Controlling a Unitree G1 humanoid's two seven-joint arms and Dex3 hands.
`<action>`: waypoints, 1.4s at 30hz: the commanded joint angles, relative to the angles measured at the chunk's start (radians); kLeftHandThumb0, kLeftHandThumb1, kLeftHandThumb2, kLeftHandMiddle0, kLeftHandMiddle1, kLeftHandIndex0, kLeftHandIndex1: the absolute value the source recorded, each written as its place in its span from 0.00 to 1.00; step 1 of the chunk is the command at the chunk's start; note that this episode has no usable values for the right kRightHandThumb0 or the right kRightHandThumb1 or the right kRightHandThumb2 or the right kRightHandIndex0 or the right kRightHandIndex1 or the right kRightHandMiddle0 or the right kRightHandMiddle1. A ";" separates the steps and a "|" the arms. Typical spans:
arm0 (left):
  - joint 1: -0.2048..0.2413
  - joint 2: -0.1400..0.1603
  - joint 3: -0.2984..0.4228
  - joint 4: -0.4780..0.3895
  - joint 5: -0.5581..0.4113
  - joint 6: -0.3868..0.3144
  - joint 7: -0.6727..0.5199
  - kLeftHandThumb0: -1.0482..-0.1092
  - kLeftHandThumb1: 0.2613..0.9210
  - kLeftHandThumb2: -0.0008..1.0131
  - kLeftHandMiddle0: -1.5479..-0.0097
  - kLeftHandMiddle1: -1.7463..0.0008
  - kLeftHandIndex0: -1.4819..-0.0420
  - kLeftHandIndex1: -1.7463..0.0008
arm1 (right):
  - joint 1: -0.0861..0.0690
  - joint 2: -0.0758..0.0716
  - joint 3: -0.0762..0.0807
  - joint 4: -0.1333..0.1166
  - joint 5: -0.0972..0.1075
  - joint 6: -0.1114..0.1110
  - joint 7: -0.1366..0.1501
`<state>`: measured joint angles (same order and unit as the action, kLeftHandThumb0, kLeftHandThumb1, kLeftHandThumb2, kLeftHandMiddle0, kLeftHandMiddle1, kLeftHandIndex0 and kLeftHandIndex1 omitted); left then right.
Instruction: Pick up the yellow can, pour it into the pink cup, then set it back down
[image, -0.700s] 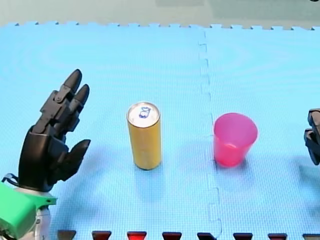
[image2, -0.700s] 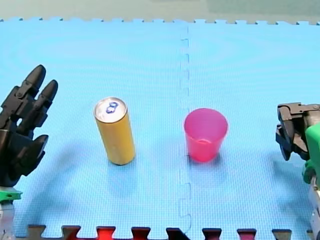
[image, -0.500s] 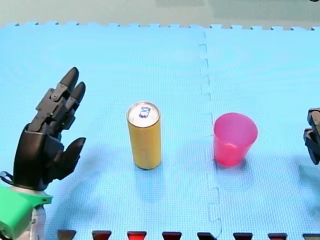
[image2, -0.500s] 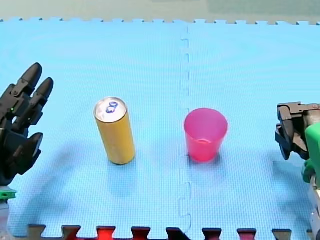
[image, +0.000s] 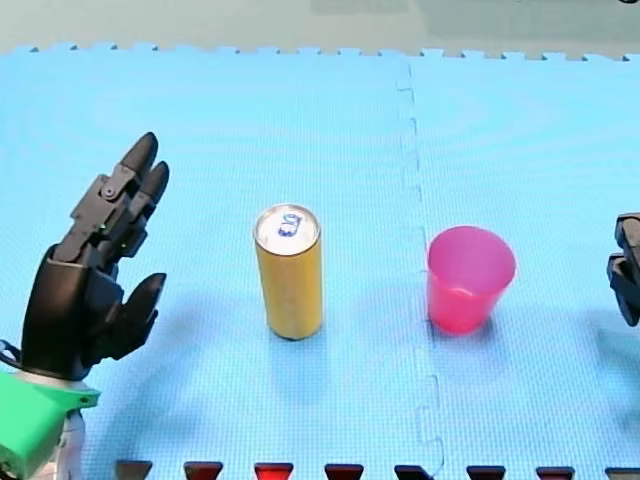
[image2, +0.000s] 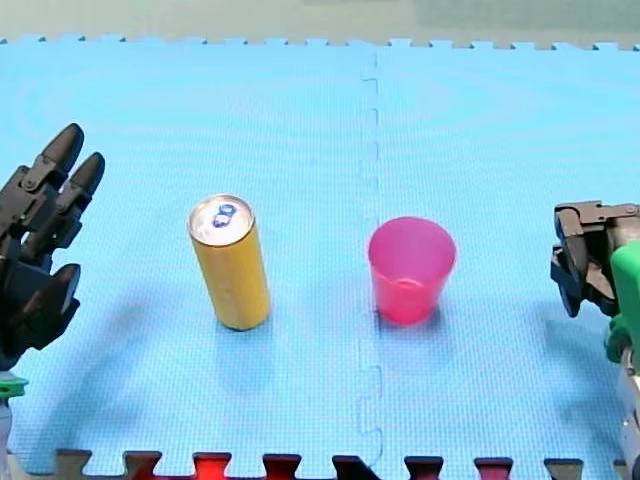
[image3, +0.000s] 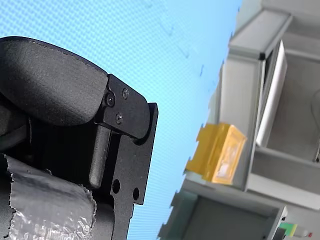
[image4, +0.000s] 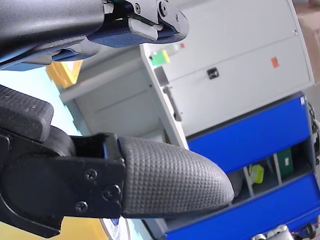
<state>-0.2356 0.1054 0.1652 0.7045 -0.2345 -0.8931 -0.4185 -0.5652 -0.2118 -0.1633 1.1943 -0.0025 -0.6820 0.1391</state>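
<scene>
1. Underneath everything, a blue foam mat (image: 200, 120) is laid out in interlocking tiles. A seam runs between the two task items. The surface is judged soft and slightly yielding, so anything tall is likely to rock when set down on it.
2. To the left of the scene, the left hand (image: 95, 280) is held above the mat. Nothing is held in it and its fingers are uncurled. It is well apart from the can, with the palm turned towards it.
3. Near the middle of the mat, just left of the seam, the yellow can (image: 289, 275) stands upright with its silver top and pull tab facing up.
   - It is judged a thin, smooth metal cylinder that is stiff along its height. It would be easily dented by a hard squeeze and is slippery under hard fingers.
   - Its fill, and therefore its weight, cannot be told.
   - A hold around the mid-body is judged best, with the top rim left free for pouring.
4. Right of the seam, near the can but not touching it, the pink cup (image: 468, 280) stands upright with its mouth open. It is judged light and easily knocked over.
5. At the right edge, the right hand (image2: 585, 270) is partly seen. Whether it is open or closed cannot be told.
</scene>
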 joint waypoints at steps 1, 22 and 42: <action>-0.015 0.014 0.005 0.019 -0.012 0.001 -0.016 0.00 1.00 0.33 0.83 1.00 0.87 1.00 | -0.006 -0.007 0.000 0.003 0.002 0.000 -0.003; 0.006 0.074 -0.036 -0.099 0.049 0.302 -0.016 0.07 0.61 0.00 0.84 1.00 0.88 1.00 | -0.002 -0.014 0.001 -0.001 0.002 -0.008 0.006; -0.025 0.057 -0.072 -0.061 0.051 0.375 -0.082 0.20 0.59 0.00 0.90 1.00 0.92 1.00 | 0.006 -0.015 -0.003 -0.003 0.006 -0.012 0.010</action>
<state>-0.2525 0.1618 0.0953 0.6340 -0.1828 -0.5233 -0.4980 -0.5619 -0.2215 -0.1638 1.1943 -0.0029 -0.6897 0.1474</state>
